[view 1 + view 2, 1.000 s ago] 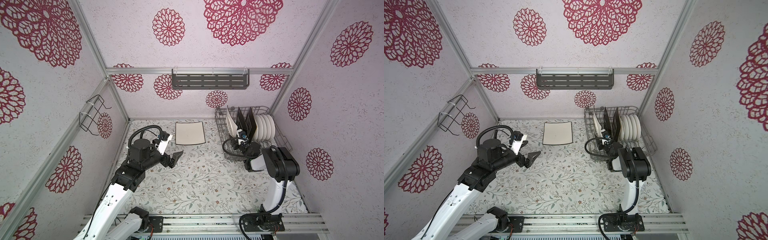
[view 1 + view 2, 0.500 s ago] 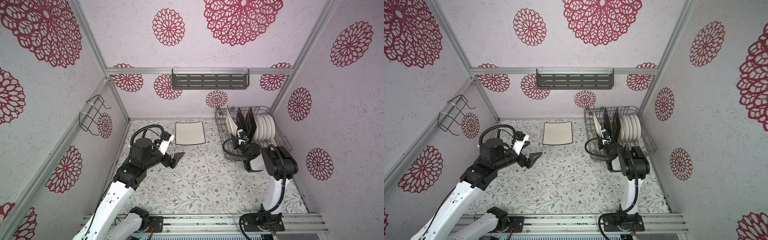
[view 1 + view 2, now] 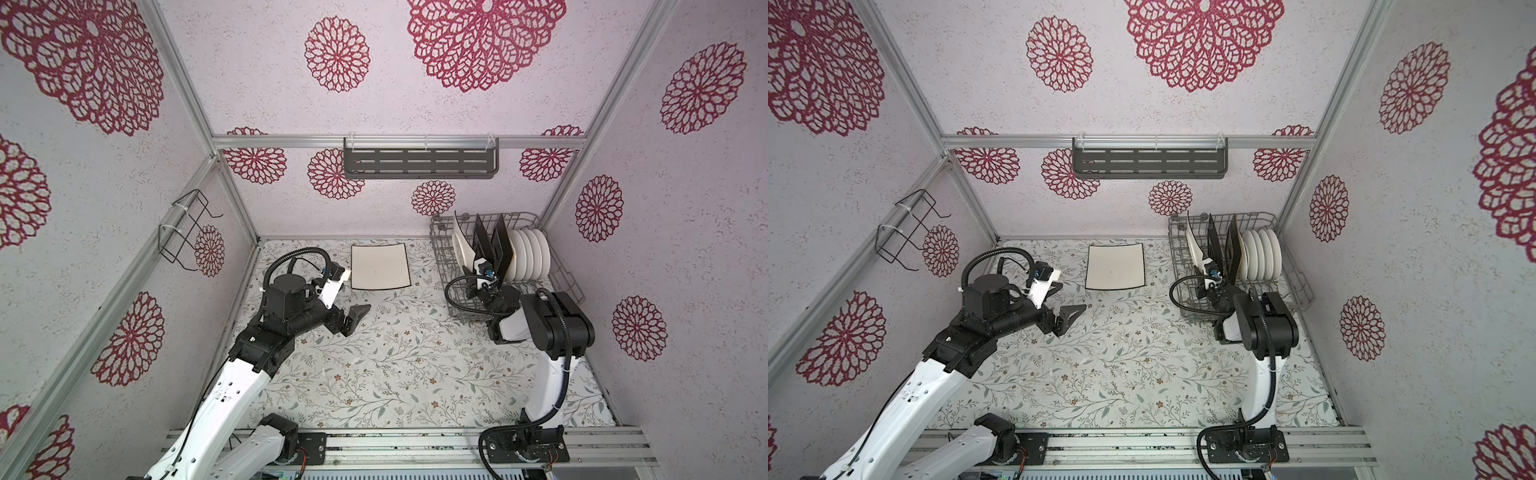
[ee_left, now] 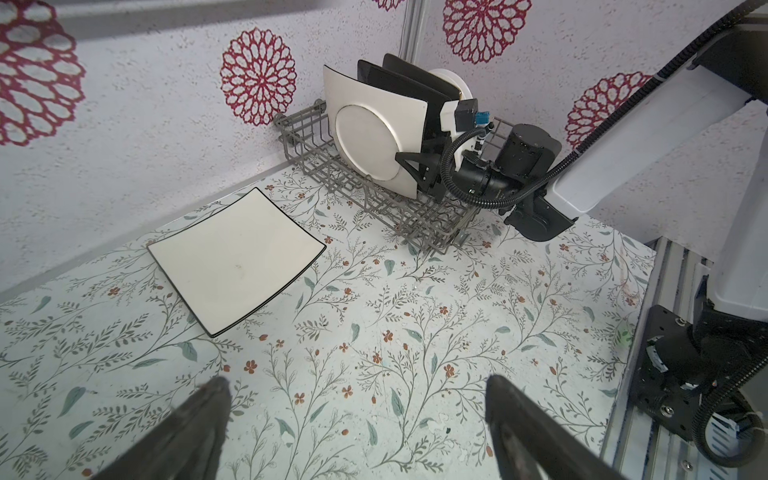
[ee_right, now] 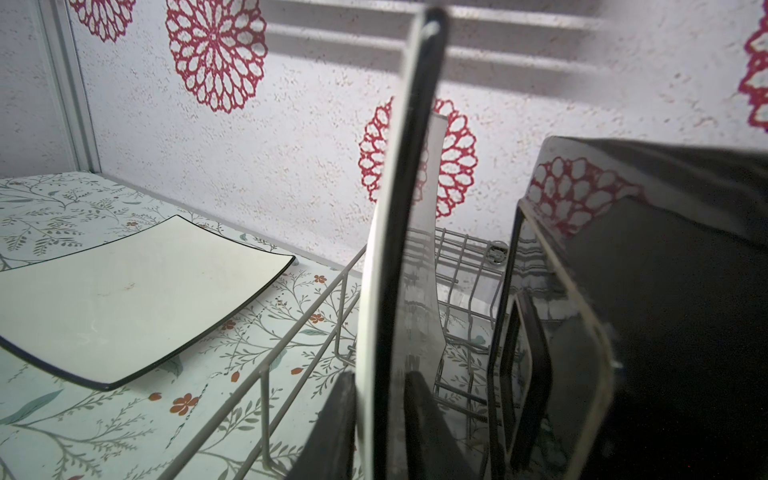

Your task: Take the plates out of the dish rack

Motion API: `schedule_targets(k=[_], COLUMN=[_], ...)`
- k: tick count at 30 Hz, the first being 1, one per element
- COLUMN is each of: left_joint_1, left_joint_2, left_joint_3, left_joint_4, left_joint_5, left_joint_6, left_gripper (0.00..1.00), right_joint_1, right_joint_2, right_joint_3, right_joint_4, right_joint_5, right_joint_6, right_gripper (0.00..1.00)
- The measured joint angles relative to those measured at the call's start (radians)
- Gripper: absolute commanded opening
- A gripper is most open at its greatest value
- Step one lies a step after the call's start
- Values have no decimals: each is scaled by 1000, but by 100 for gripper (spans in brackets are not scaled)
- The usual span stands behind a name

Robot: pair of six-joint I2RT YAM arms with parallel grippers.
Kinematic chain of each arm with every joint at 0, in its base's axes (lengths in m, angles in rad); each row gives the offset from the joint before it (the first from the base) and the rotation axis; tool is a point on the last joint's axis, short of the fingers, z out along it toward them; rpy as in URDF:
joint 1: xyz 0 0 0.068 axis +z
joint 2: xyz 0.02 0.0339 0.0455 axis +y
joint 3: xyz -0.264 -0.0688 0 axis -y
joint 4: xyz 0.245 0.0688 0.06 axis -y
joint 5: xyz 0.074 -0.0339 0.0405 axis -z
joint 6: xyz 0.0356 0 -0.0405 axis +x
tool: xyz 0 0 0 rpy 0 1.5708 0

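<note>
Floral vinyl covers the tabletop [image 3: 395, 365], boxed in by pale walls [image 3: 457, 104] stamped with red rosettes. The grey wire dish rack [image 3: 441, 262] is my landmark. Inside it, counting from its left end, stand the upright cream plate [image 3: 459, 245], two black square plates [image 3: 482, 245] and a row of round white plates [image 3: 532, 257]. Left of the rack, well apart from it, the flat cream plate [image 3: 379, 266] lies on the tabletop.

My right gripper [image 5: 380, 419] reaches into the rack's near side. Its jaws are closing on the upright cream plate's near edge, one finger on each face. My left gripper [image 4: 355, 381] hovers farther left of the rack, jaws released wide, grasping nothing.

Since a second ago my left arm has edged slightly toward the rack. The plates have kept their places.
</note>
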Motion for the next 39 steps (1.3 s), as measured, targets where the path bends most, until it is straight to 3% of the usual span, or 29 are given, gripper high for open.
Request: schedule_targets(k=[27, 39], left_joint_1=[-6, -6], left_joint_2=[-70, -135], left_joint_3=[-49, -100], left_joint_4=[22, 47], left_joint_5=[0, 0], left_joint_6=[-1, -2], left_gripper=[97, 97], right_joint_1=[-2, -3], right_joint_2=[-8, -51], right_joint_3=[5, 5], right_joint_4=[-8, -55], right_joint_5=[40, 63], right_joint_6=[68, 156], right_gripper=[0, 0])
